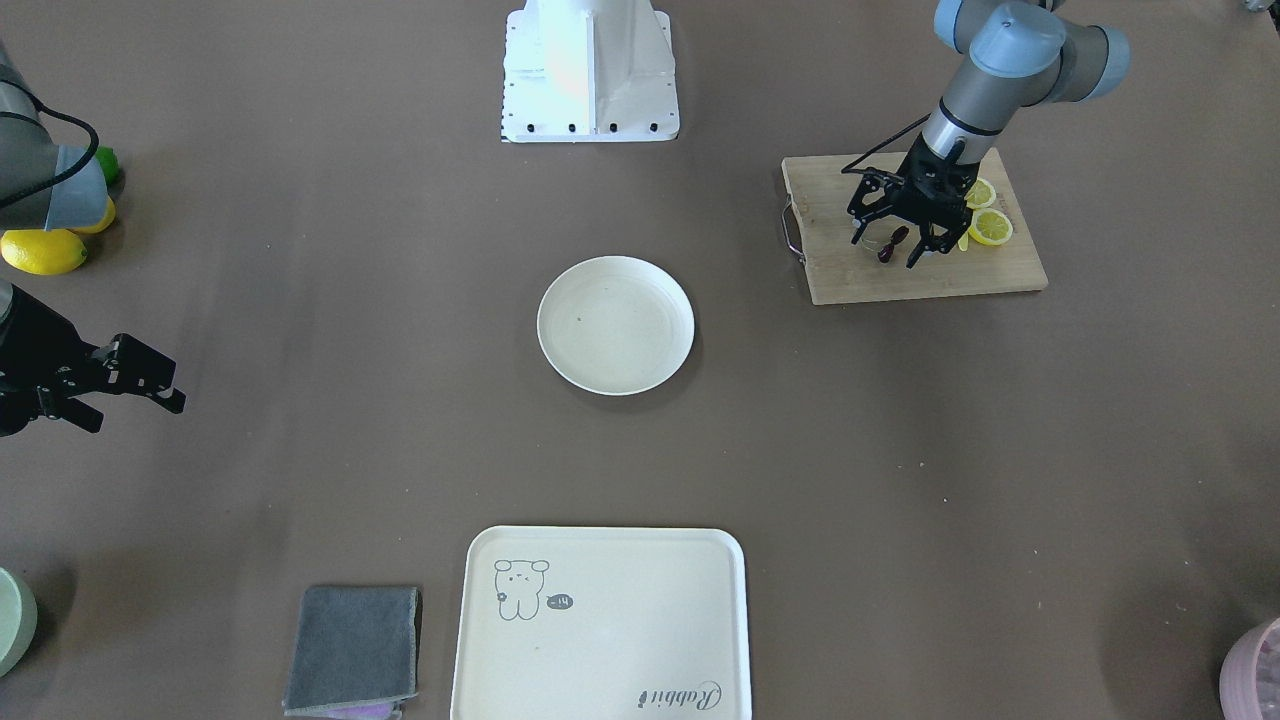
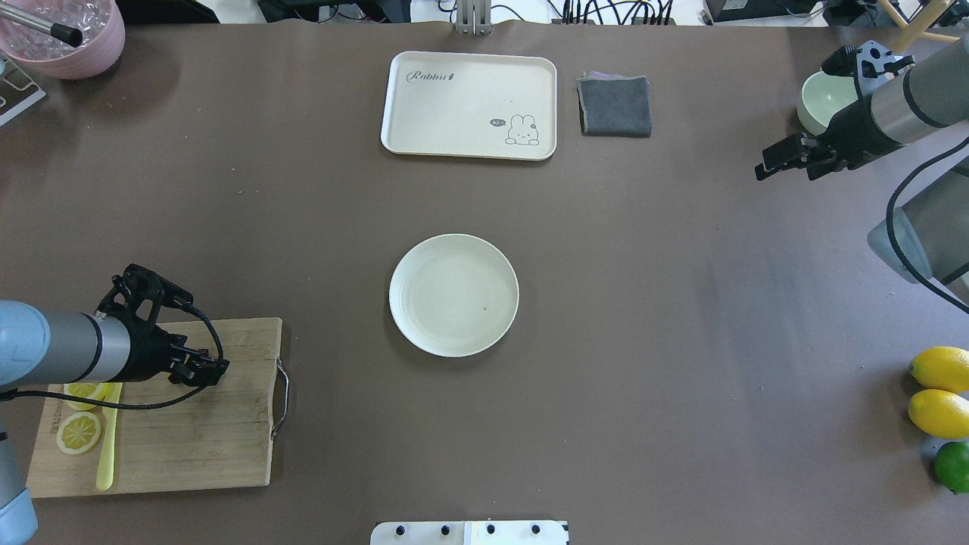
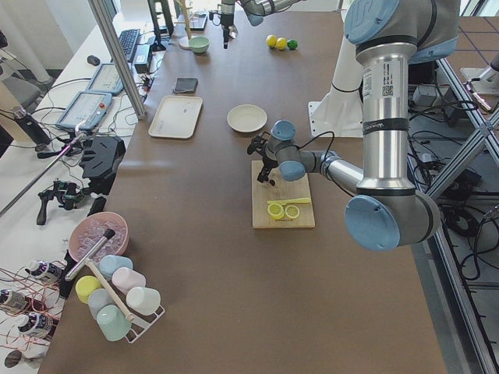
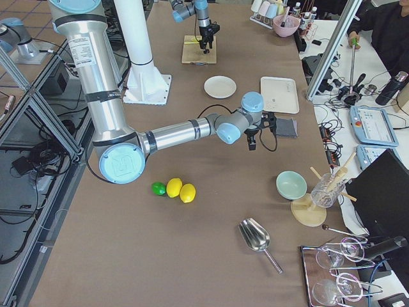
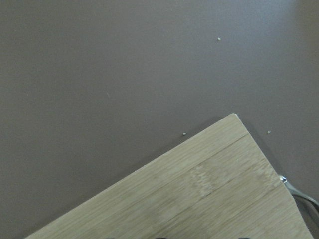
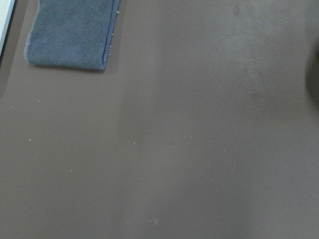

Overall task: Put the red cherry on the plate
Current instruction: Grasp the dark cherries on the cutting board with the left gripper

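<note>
The red cherry [image 1: 895, 240], a dark maroon pair, lies on the wooden cutting board [image 1: 930, 272] at the table's left end. My left gripper [image 1: 887, 250] stands open right over it, one finger on each side, and I cannot tell if they touch it. From overhead the left gripper [image 2: 206, 371] hides the cherry. The round cream plate [image 1: 616, 325] sits bare at the table's middle, well apart from the board. Far from both, my right gripper [image 1: 135, 392] hovers open and holds nothing.
Lemon slices [image 1: 990, 227] and a yellow strip lie on the board behind the left gripper. A cream rabbit-print tray [image 2: 469, 102] and grey cloth [image 2: 615, 106] are at the far edge. Whole lemons [image 2: 939, 412], a lime [image 2: 954, 465] and a green bowl [image 2: 821, 98] stand at the right.
</note>
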Controlling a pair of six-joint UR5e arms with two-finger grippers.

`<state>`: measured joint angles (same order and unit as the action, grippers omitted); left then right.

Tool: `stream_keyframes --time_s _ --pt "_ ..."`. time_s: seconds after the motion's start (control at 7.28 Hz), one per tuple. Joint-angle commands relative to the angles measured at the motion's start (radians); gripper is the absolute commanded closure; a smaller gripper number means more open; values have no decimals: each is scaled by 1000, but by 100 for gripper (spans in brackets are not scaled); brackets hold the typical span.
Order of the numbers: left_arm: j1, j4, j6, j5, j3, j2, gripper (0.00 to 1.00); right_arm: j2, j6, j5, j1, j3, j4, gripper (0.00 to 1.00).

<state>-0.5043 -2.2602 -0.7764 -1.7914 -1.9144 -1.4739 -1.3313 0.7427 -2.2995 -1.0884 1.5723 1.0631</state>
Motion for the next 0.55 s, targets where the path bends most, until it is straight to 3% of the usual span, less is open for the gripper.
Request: stream_keyframes --time_s 0.0,0.14,0.41 --pt "0 -5 0 1 9 4 47 1 6 0 -1 0 -2 0" --pt "0 -5 0 0 9 15 68 1 6 2 -1 0 -2 0" --pt "-6 -33 -1 -13 3 46 93 1 6 0 -4 0 -2 0"
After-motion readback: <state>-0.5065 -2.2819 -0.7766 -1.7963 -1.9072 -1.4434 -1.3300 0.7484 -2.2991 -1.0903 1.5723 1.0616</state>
